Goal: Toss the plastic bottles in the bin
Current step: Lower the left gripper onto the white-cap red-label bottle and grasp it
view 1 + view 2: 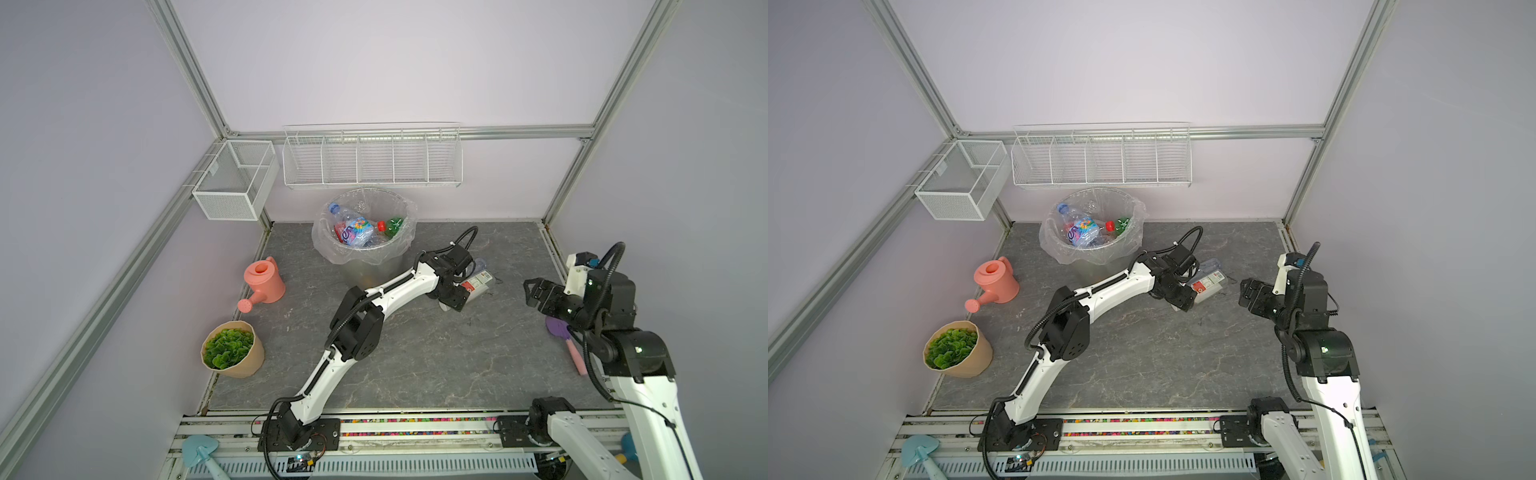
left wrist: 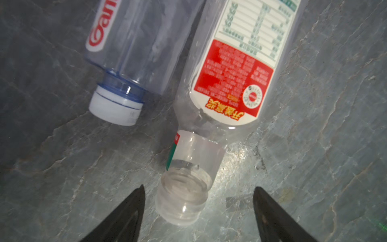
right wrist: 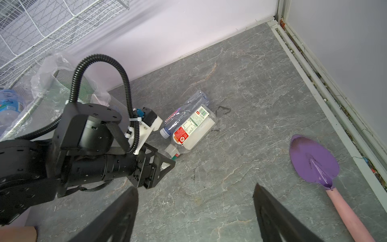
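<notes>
Two plastic bottles lie side by side on the grey floor right of the bin (image 1: pixel 409 216). One is clear with a red and white label (image 2: pixel 232 79) (image 1: pixel 478 284) (image 3: pixel 192 127). The other is blue-tinted with a white cap (image 2: pixel 134 42) (image 3: pixel 186 109). My left gripper (image 2: pixel 199 188) (image 1: pixel 455 301) is low over the floor and open. The labelled bottle's clear cap (image 2: pixel 182 199) lies between the jaws, nearer one finger, and touches neither. My right gripper (image 3: pixel 195 187) (image 1: pixel 530 291) hangs open and empty to the right. Several bottles (image 1: pixel 357 230) lie inside the bin.
A purple trowel with a pink handle (image 3: pixel 314 161) lies by the right wall. A pink watering can (image 1: pixel 266 282) and a beige plant pot (image 1: pixel 232 349) stand at the left. White wire baskets (image 1: pixel 372 158) (image 1: pixel 237 178) hang on the back and left walls.
</notes>
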{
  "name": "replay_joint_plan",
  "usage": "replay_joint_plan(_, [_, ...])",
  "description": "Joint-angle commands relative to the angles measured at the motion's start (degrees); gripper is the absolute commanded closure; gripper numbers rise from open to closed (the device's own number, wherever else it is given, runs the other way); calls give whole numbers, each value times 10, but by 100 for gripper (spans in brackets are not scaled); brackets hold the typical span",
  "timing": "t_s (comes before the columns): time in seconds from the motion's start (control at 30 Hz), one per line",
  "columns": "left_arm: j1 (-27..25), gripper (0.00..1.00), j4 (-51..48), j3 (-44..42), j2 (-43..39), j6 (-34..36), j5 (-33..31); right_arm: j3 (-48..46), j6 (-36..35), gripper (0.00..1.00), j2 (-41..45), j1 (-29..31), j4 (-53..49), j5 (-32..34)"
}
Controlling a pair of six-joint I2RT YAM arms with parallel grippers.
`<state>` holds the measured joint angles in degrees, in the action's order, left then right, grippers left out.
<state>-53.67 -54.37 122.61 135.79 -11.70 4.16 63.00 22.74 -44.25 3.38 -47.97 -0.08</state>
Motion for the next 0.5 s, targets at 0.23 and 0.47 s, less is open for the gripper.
replay_joint_plan(0.23, [-11, 35, 4, 17, 44, 0, -13, -3, 8, 11, 20, -4, 11, -8])
replay_joint_plan(0.47, [-25, 67, 6, 13, 39, 4, -60, -2, 7, 12, 22, -6, 9, -7])
